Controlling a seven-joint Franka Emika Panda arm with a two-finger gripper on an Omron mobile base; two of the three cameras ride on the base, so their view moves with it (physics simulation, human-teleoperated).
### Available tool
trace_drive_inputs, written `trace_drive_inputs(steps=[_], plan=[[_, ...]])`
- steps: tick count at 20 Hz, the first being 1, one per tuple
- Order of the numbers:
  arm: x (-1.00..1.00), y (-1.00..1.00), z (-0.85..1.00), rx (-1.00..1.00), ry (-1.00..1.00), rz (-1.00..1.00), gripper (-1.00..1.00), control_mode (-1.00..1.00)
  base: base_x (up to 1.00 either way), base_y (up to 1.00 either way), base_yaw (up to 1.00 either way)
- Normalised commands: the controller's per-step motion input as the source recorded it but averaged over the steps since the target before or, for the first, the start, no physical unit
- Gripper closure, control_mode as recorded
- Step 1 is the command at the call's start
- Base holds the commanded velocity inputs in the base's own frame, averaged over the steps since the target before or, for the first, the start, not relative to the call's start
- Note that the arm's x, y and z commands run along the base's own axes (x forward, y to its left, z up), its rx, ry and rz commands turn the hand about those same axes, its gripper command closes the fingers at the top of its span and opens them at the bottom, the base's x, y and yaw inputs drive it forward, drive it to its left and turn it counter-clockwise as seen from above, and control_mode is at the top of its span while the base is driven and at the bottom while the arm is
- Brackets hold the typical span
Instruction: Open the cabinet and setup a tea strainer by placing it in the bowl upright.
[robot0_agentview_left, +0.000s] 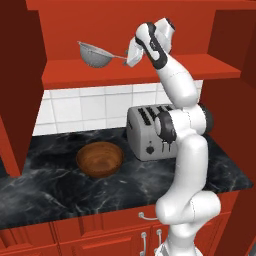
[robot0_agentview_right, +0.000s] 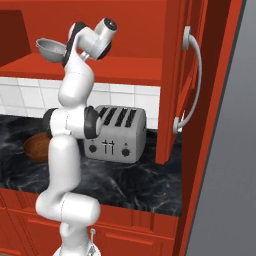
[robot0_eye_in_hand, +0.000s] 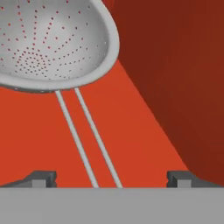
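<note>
In the left base view we see the grey metal mesh tea strainer (robot0_agentview_left: 95, 54) on the shelf of the open red wall cabinet (robot0_agentview_left: 140, 72), our gripper (robot0_agentview_left: 131, 58) at its handle; the round brown wooden bowl (robot0_agentview_left: 100, 159) sits on the counter beside the silver toaster (robot0_agentview_left: 147, 131). In the right base view the strainer (robot0_agentview_right: 49, 49) shows behind our arm. In the hand view our fingertips (robot0_eye_in_hand: 41, 178) stand wide apart, the two handle wires between them, ungripped.

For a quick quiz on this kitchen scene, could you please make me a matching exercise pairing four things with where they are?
Things:
1. tea strainer
2. bowl
3. toaster
4. gripper

Places:
A. on the counter against the tiled wall, right of the brown dish
B. on the red shelf inside the open cabinet
C. open, either side of the wire handle
D. on the dark marble counter, below the shelf

Pairs: 1-B, 2-D, 3-A, 4-C
</note>
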Motion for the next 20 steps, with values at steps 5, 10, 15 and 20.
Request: trace_drive_inputs(steps=[5, 10, 15, 20], plan=[[0.38, 0.12, 0.0, 0.0, 0.0, 0.17, -1.0, -1.0, 0.0, 0.0, 0.0], [0.41, 0.13, 0.0, 0.01, 0.0, 0.15, -1.0, -1.0, 0.0, 0.0, 0.0], [0.28, 0.11, 0.0, 0.0, 0.0, 0.16, -1.0, -1.0, 0.0, 0.0, 0.0], [0.05, 0.21, -0.03, 0.0, 0.0, 0.12, -1.0, -1.0, 0.0, 0.0, 0.0]])
